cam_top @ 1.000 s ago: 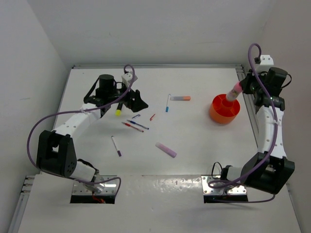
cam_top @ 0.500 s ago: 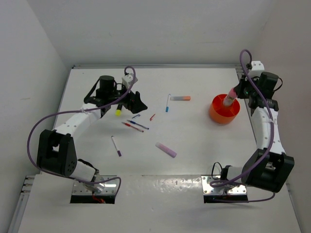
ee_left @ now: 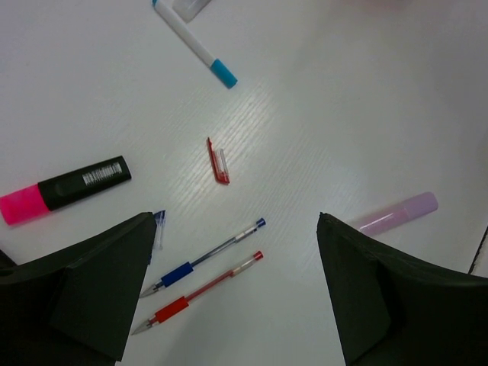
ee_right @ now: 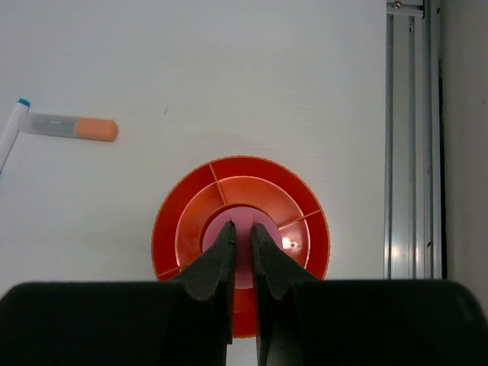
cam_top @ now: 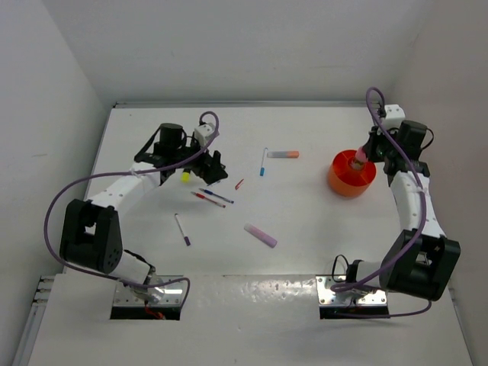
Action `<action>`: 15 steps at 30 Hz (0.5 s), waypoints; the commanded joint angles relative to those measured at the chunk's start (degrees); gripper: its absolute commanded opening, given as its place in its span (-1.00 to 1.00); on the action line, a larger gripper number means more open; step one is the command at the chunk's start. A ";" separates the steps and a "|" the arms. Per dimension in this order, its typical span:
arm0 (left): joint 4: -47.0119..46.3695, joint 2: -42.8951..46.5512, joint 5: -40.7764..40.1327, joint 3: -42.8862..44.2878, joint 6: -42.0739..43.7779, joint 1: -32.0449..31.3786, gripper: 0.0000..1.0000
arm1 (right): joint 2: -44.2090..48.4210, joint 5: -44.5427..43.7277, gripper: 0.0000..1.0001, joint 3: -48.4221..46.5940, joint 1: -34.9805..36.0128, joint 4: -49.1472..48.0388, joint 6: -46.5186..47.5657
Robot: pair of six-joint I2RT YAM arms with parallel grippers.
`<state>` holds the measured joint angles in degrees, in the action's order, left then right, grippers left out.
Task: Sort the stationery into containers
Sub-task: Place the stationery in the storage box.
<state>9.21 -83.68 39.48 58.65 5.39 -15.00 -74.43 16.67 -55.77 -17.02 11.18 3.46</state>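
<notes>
My right gripper (ee_right: 242,227) hangs straight above the round orange bowl (ee_right: 166,242), shut on a pink marker (cam_top: 358,158) that stands upright with its lower end in the bowl's centre cup (cam_top: 345,183). Only its pink end (ee_right: 263,232) shows past the fingers in the right wrist view. My left gripper (ee_left: 235,229) is open wide above the table, with a blue pen (ee_left: 204,263) and a red pen (ee_left: 200,293) lying side by side between and below its fingers. In the top view this gripper (cam_top: 213,168) sits just behind those pens (cam_top: 216,197).
Near the left gripper lie a black marker with a pink end (ee_left: 65,190), a red cap (ee_left: 219,162), a white pen with a blue cap (ee_left: 197,48) and a lilac marker (cam_top: 261,235). A purple pen (cam_top: 182,229) and an orange-grey marker (cam_top: 283,154) lie further off.
The right arm has swung left and lowered the pink marker into the bowl's centre. The left gripper has shifted a little down, toward the blue and red pens.
</notes>
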 commanded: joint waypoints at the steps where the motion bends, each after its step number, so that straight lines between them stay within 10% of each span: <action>1: 3.44 -1.04 -2.39 1.02 5.75 -1.42 0.85 | -0.19 -0.41 -0.79 0.22 0.67 -3.71 1.02; 10: 15.47 -4.30 -1.08 5.15 19.21 -8.72 0.51 | -0.36 -0.14 0.00 -3.11 1.55 -0.02 -1.09; 15: 19.17 -4.65 1.21 6.38 27.81 -16.87 0.45 | 2.45 4.33 0.01 -8.82 1.90 5.51 -7.06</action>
<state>24.97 -88.44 38.11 62.74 25.26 -27.97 -75.05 17.58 -59.29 -15.53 15.27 0.32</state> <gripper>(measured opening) 0.727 0.504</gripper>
